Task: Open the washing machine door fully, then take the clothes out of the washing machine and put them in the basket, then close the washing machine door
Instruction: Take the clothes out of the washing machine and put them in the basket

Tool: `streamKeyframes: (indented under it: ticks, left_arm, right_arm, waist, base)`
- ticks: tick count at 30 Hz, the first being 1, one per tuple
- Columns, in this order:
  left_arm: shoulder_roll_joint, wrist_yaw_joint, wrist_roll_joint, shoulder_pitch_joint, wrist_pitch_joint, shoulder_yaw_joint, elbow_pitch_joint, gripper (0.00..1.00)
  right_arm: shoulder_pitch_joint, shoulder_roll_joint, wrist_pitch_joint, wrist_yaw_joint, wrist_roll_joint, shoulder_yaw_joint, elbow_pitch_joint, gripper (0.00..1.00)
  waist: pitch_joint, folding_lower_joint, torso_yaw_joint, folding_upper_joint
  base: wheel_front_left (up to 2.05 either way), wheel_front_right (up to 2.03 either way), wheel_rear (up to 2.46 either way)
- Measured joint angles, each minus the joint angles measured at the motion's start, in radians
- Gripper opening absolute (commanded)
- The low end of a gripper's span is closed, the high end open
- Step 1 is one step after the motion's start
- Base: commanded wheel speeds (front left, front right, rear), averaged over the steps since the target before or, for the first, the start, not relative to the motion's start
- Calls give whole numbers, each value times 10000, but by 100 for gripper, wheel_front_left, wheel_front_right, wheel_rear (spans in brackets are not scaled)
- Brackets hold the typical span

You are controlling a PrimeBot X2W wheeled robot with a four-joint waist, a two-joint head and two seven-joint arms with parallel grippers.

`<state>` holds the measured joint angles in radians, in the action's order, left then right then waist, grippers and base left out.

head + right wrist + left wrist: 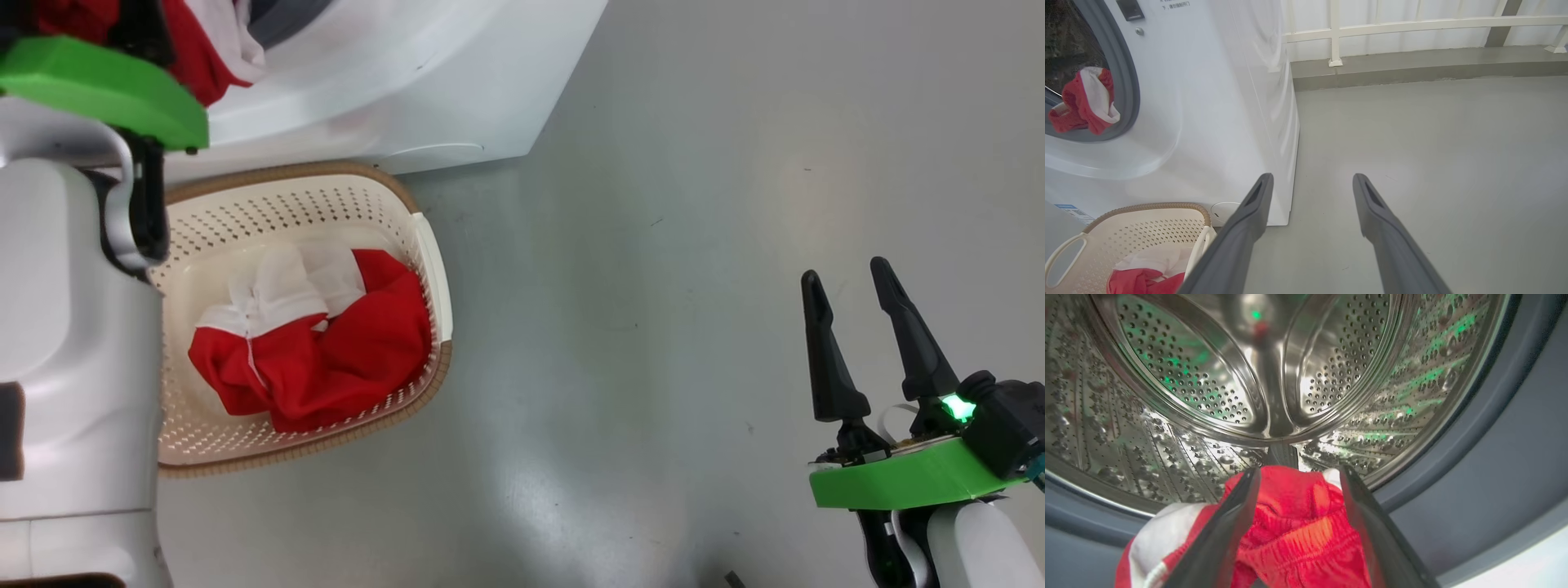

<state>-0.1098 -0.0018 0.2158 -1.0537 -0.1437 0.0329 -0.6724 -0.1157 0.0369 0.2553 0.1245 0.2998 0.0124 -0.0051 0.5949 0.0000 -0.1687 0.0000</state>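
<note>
Straddling clothes (1294, 526), left hand (1300, 471) spread | right hand (845, 271) spread above floor (653, 245)

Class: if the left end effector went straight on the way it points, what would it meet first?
The red garment, most likely: it lies between the fingers of the open left end effector; the steel drum is behind it.

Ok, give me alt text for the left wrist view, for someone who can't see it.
The left hand is open, its two dark fingers straddling a red garment with a white panel, not closed on it. The garment lies at the front lip of the shiny perforated steel drum, and the grey gasket rings the opening.
</note>
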Motion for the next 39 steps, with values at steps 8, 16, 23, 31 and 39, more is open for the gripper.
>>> streamKeyframes:
  ticks: [8,16,23,31,39]
  left_arm:
    - [86,15,-21,-158,1806,-454,-290,100]
    - [-102,453,-378,-158,2867,-821,-520,100]
    - [-155,474,-320,-182,2897,-811,-825,100]
    - [-272,466,-284,-416,2234,-871,-1258,9]
    - [-284,441,-284,-430,1388,-1007,-1381,0]
  right_arm:
    - [-3,2,0,0,6,40,6,100]
    - [-30,2,0,0,82,-44,-15,100]
    - [-162,2,0,0,117,-169,-23,100]
    - [-169,2,0,0,169,-224,-21,100]
    - [-169,2,0,0,171,-215,-21,100]
  waist:
    - [3,0,72,0]
    - [65,0,74,0]
    - [170,0,-81,0]
    - [276,0,-225,0]
    - [251,0,-92,0]
  base:
    - [0,0,0]
    - [0,0,0]
    - [0,0,0]
    - [0,0,0]
    - [0,0,0]
